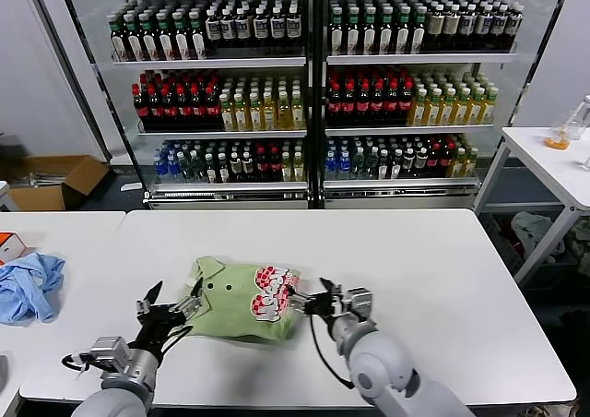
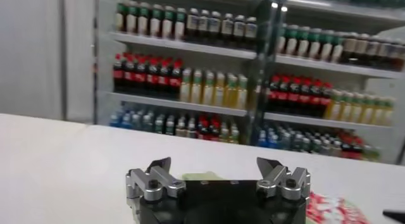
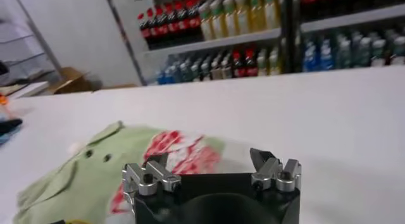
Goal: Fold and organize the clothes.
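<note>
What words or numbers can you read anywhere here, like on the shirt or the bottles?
No text can be read.
Polo shirt: the red-and-white print is too blurred to tell any letters.
Bottles on the shelves: labels too small to read.
Cardboard box: no writing shows.

Shop mock-up, stocked drinks fridges [image 1: 309, 85], white tables [image 1: 415, 269]

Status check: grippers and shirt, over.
Left gripper open at polo shirt left edge. Right gripper open at its right edge. Shirt folded, on table. Nothing obstructing.
</note>
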`<state>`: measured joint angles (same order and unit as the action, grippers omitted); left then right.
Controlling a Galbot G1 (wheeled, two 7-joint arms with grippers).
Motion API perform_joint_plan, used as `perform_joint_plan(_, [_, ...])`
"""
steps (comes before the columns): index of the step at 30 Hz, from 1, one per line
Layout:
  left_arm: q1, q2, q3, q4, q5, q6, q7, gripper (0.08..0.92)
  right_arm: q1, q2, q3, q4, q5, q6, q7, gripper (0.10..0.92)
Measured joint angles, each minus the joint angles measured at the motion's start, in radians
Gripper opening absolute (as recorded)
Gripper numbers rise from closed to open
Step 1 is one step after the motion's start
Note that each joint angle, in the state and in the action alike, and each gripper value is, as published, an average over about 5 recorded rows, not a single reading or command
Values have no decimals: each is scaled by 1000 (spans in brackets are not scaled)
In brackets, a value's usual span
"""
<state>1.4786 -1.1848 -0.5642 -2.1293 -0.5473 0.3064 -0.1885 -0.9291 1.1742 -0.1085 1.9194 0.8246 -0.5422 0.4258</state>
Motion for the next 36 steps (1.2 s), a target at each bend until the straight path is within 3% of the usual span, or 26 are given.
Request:
perform_joint_plan(7, [25,3,-38,-8,4,-11,-6,823,25,56,-46,-72,18,15,23,778])
perform_joint_plan(29, [46,14,-65,-3,-3,-21,-13,823,53,86,-56,-153,48,43,36,152])
perform_joint_plan(36, [32,20,-54,10,-11,-21,-13,823,75,57,-35,-160,37,32,14,114])
